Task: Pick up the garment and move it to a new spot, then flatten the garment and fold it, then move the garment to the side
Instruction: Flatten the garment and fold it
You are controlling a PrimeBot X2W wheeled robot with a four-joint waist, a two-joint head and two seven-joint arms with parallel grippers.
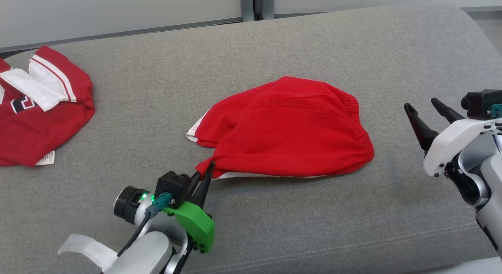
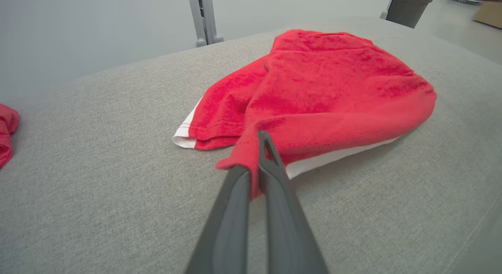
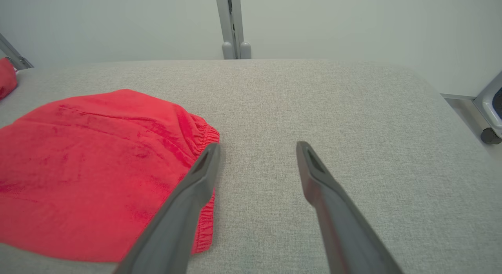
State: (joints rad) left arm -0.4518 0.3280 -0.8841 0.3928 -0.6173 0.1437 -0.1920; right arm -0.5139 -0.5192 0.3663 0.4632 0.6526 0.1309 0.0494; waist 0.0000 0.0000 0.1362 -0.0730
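Nearest me, my left end effector (image 1: 210,166) is clamped shut on the near-left corner of the red shorts (image 1: 290,125), which lie crumpled in the middle of the cushion (image 1: 274,234) with white trim showing and the elastic waistband toward my right end effector (image 1: 421,103), whose fingers (image 3: 337,215) stand wide apart, holding nothing.

Pale wall (image 1: 117,11) behind grey upholstered surface (image 1: 274,42)

We see red shorts (image 1: 290,125) with white trim along the edges, lying on a plain grey, finely woven cushion (image 1: 274,234). The shirt (image 1: 35,121) is red with white bands and a black-and-white mark. Our left gripper (image 1: 211,164) is dark grey with a green cover, and our right gripper (image 1: 421,104) is dark with a white cover.
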